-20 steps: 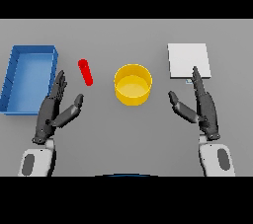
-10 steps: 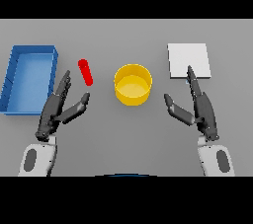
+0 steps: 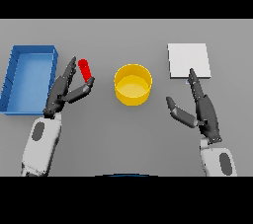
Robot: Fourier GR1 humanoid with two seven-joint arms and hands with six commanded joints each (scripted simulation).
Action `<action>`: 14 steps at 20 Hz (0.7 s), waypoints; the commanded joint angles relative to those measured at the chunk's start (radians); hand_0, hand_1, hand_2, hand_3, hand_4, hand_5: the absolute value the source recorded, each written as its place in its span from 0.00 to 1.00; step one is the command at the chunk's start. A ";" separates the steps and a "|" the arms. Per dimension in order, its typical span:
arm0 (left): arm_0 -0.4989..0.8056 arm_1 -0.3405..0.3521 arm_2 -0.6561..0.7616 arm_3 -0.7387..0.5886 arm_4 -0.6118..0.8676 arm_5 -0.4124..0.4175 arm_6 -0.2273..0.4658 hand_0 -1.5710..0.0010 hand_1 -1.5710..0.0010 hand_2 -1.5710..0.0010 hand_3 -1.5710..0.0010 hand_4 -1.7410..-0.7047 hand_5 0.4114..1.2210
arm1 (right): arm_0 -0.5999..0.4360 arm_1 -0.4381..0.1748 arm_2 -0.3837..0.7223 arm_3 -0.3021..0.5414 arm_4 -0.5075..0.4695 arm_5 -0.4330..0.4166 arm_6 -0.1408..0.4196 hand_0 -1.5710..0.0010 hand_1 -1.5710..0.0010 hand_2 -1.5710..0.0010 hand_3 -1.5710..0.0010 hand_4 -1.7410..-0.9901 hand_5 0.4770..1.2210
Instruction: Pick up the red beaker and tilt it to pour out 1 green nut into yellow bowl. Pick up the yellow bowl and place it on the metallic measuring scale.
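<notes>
Red beaker (image 3: 85,69) beside spread left hand (image 3: 63,93)

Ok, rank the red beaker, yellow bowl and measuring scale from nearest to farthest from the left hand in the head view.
From the left hand:
1. Red beaker, right at the fingertips, on the left.
2. Yellow bowl, at the table's middle.
3. Measuring scale, far right, beyond the right hand.
</notes>
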 commanded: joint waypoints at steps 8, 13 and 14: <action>-0.154 -0.012 0.013 0.185 -0.047 0.041 -0.034 1.00 1.00 1.00 1.00 0.53 0.31 | -0.009 0.004 -0.006 0.016 -0.005 -0.001 0.006 1.00 1.00 1.00 1.00 0.68 0.21; -0.221 -0.022 0.049 0.293 -0.039 0.065 -0.081 1.00 1.00 1.00 1.00 0.50 0.34 | -0.009 0.008 -0.004 0.014 0.004 -0.012 0.009 1.00 1.00 1.00 1.00 0.66 0.22; -0.239 -0.027 0.063 0.318 -0.028 0.065 -0.102 1.00 1.00 1.00 1.00 0.48 0.35 | -0.007 0.002 -0.013 0.016 -0.007 -0.005 0.011 1.00 1.00 1.00 1.00 0.66 0.22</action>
